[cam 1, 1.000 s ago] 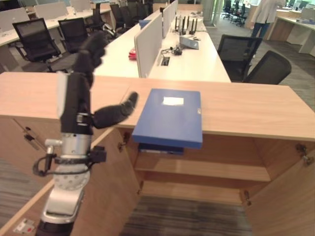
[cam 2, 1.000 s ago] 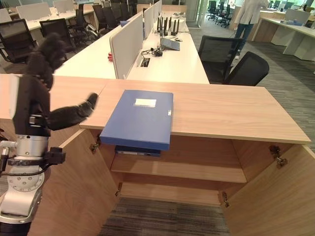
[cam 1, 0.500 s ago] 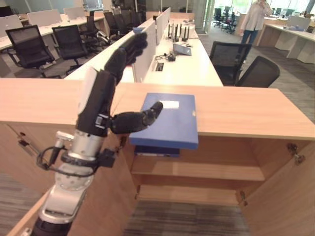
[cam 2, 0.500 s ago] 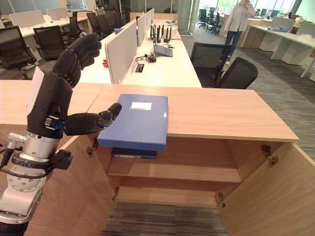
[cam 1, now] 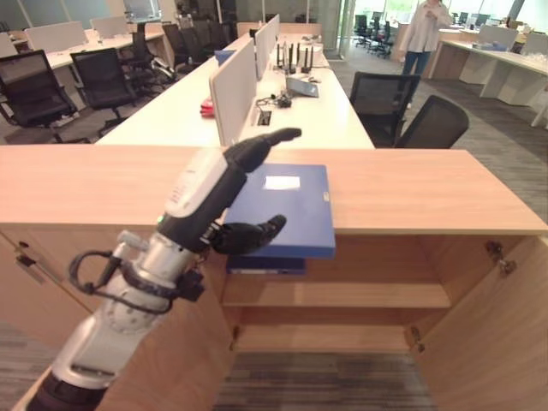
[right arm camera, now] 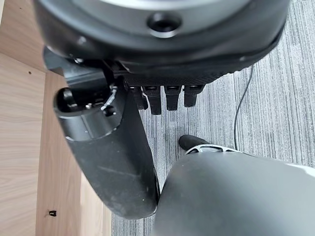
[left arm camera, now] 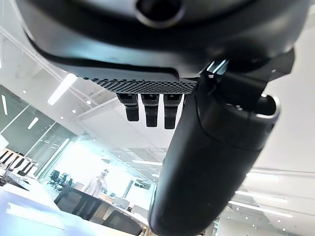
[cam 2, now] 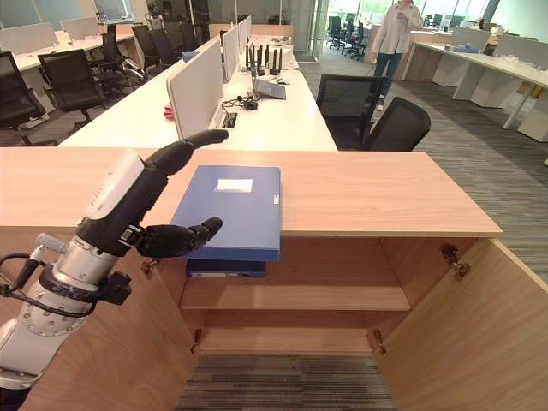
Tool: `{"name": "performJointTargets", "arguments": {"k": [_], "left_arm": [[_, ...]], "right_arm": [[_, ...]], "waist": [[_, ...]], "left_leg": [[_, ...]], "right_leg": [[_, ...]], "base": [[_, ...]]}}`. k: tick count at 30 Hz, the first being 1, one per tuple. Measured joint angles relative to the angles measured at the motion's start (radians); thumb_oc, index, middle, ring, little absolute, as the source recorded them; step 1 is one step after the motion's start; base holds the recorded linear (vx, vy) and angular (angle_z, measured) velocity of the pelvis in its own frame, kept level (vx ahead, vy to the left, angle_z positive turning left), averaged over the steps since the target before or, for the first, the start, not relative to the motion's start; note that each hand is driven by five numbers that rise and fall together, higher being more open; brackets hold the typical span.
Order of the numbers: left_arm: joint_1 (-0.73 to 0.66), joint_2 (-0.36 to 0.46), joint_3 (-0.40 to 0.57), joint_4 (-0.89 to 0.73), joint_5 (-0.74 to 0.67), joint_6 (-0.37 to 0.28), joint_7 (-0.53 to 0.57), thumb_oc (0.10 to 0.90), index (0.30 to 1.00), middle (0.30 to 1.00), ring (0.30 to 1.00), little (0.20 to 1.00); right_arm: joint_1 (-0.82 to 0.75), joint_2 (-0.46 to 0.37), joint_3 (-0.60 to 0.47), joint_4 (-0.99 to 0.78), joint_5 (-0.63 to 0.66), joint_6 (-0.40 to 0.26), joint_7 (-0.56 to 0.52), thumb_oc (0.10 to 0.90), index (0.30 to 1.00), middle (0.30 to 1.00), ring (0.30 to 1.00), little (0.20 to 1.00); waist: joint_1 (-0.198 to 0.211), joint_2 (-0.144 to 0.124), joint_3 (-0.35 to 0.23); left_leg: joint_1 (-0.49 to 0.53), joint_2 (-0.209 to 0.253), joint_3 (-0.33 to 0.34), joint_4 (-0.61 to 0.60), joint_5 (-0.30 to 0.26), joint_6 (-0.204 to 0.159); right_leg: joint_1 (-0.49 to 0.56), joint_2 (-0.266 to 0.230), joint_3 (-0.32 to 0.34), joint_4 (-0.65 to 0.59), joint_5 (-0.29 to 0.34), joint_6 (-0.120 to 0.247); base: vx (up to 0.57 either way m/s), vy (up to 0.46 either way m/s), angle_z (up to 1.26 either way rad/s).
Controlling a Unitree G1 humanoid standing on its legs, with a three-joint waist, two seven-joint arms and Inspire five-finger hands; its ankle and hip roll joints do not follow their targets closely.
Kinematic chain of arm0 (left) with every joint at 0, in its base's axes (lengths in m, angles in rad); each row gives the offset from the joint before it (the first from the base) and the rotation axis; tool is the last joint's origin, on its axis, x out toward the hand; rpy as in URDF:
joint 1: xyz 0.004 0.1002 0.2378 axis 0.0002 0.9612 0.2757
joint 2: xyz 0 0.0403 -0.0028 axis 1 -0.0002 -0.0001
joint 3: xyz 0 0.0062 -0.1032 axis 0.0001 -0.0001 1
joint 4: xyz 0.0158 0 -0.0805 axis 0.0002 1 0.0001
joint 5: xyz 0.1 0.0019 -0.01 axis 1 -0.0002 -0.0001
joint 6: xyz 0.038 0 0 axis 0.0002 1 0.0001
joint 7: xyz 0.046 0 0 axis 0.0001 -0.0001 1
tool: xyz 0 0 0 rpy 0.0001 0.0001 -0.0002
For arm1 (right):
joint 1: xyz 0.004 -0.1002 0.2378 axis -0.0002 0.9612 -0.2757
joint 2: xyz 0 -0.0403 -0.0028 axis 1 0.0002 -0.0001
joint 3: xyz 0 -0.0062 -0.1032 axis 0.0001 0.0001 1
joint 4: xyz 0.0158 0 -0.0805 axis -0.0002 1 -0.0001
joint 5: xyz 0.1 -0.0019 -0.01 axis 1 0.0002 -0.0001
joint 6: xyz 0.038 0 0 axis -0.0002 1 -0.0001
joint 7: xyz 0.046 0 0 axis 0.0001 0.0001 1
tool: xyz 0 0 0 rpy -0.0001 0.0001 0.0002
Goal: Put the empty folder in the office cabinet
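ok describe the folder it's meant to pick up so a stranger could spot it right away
Start at the long wooden cabinet with both doors open. The blue folder lies flat on its top, its near edge hanging over the opening, with the left hand open beside it. Unlike the second blue folder on the shelf below, it sits on top and has a white label.

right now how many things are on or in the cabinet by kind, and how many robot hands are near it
blue folder on the cabinet top, overhanging the front edge: 1
dark blue folder on the upper shelf beneath it: 1
open cabinet doors: 2, left and right
robot hand raised at the top folder's left side, fingers open: 1, the left robot hand
total: 5
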Motion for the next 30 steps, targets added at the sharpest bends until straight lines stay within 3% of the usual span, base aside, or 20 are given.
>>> {"name": "performJointTargets", "arguments": {"k": [8,13,20,30], "left_arm": [[0.01,0.001,-0.008,-0.002,0.032,-0.002,-0.019,0.8,0.9,0.9,0.9,0.9],[0.015,0.08,-0.052,-0.001,0.079,-0.002,-0.062,0.8,0.9,0.9,0.9,0.9],[0.096,0.07,-0.082,0.01,0.097,0.001,-0.125,0.8,0.9,0.9,0.9,0.9],[0.132,0.07,-0.082,0.025,0.1,0.007,-0.132,0.8,0.9,0.9,0.9,0.9]], "right_arm": [[0.005,0.002,0.0,-0.002,0.0,-0.003,0.0,0.8,0.9,0.9,0.9,0.9],[0.013,0.005,0.0,-0.002,0.0,-0.002,0.005,0.8,0.9,0.9,0.9,0.9],[0.021,0.005,0.0,-0.006,0.0,-0.003,0.007,0.8,0.9,0.9,0.9,0.9],[0.022,0.005,0.0,-0.007,-0.001,-0.002,0.009,0.8,0.9,0.9,0.9,0.9]], "waist": [[-0.007,-0.002,-0.009],[-0.005,-0.009,-0.021],[-0.008,-0.009,-0.022],[-0.009,-0.008,-0.023]], "left_leg": [[0.005,0.0,0.01,-0.001,-0.005,0.005],[0.005,-0.001,0.016,-0.001,-0.005,0.005],[0.007,-0.001,0.03,-0.004,-0.006,0.005],[0.007,-0.001,0.032,-0.004,-0.006,0.005]], "right_leg": [[0.0,-0.001,0.01,0.0,0.003,0.0],[-0.001,-0.001,0.014,0.0,0.003,0.001],[-0.007,-0.001,0.031,0.0,0.008,0.0],[-0.007,0.0,0.033,0.0,0.009,0.0]], "base": [[0.0,-0.003,-0.04],[0.0,-0.002,-0.02],[0.0,-0.004,-0.06],[0.0,0.0,0.0]]}}
